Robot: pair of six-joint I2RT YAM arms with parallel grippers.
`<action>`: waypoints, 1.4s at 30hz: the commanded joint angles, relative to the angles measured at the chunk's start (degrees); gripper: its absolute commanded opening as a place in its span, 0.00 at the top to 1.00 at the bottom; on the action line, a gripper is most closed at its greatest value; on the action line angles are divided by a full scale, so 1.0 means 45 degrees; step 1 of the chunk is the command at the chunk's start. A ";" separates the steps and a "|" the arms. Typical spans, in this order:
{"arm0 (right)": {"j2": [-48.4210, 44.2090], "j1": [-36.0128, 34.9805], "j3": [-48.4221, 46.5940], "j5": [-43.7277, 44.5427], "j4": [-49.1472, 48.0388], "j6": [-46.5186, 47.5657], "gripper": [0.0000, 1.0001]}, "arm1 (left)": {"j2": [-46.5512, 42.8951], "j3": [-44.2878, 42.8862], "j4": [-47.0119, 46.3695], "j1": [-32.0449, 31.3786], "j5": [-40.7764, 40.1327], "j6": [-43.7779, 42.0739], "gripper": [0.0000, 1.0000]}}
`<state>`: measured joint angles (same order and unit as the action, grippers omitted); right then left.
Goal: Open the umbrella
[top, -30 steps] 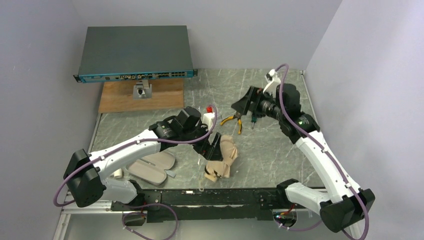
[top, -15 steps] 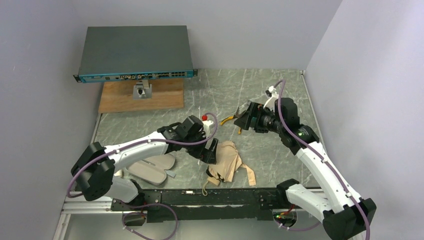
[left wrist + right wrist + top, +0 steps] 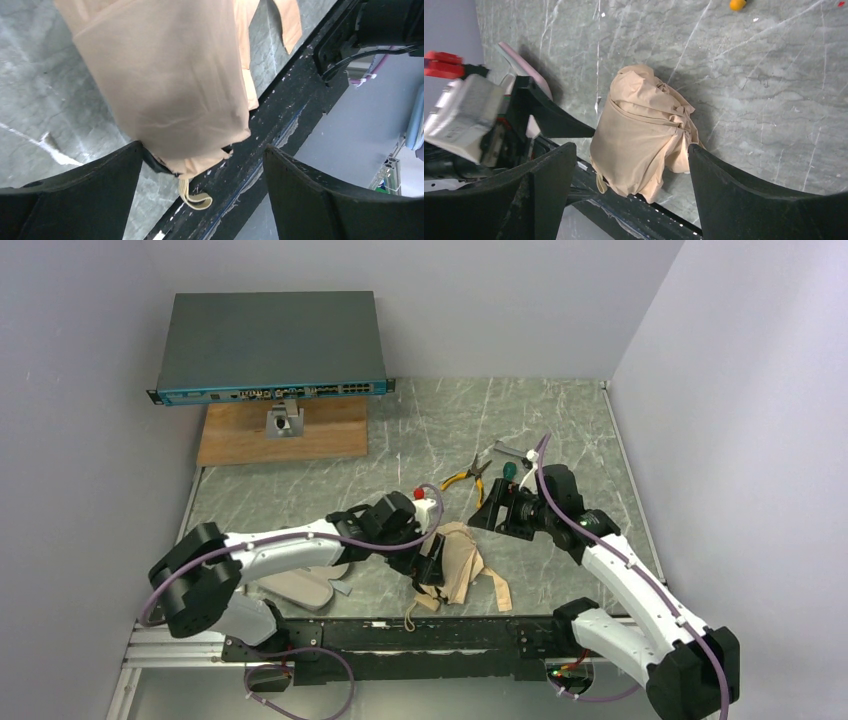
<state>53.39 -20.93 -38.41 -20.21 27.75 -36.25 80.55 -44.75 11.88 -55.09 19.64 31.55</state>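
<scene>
Umbrella (image 3: 458, 565), tan, folded and bundled, lay at the near edge of the worktop (image 3: 570, 430), presumably to suit both arms' reach; left claw (image 3: 432, 560) spread wide astride its near-left end, right claw (image 3: 492, 520) likewise spread, hovering just far-right, neither grasping anything.

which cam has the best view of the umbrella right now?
Right wrist: nearly the whole folded umbrella lies in frame on the table, canopy folds clear. Left wrist is too close, so it is cropped. Top external shows it small, partly behind the left gripper.
</scene>
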 commanded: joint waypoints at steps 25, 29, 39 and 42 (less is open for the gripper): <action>-0.0649 0.0022 0.0796 -0.1032 -0.1657 -0.1097 0.14 | 0.0008 -0.3818 0.1529 -0.0330 -0.1363 0.0004 1.00; -0.1011 0.0036 0.0965 -0.1465 -0.2590 -0.1566 0.00 | -0.0529 -0.4128 0.1560 0.0034 -0.0709 0.0202 1.00; -0.1816 0.0025 0.1515 -0.2535 -0.5004 -0.2531 0.02 | -0.1508 -0.3739 -0.0686 0.0411 0.1640 0.0353 1.00; -0.1808 0.0026 0.1878 -0.3400 -0.6433 -0.3104 0.10 | -0.1623 -0.3810 -0.1421 0.0425 0.2863 0.0230 1.00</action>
<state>45.82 -20.53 -31.94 -28.10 9.74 -45.43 77.12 -60.12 19.97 -53.06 21.78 32.67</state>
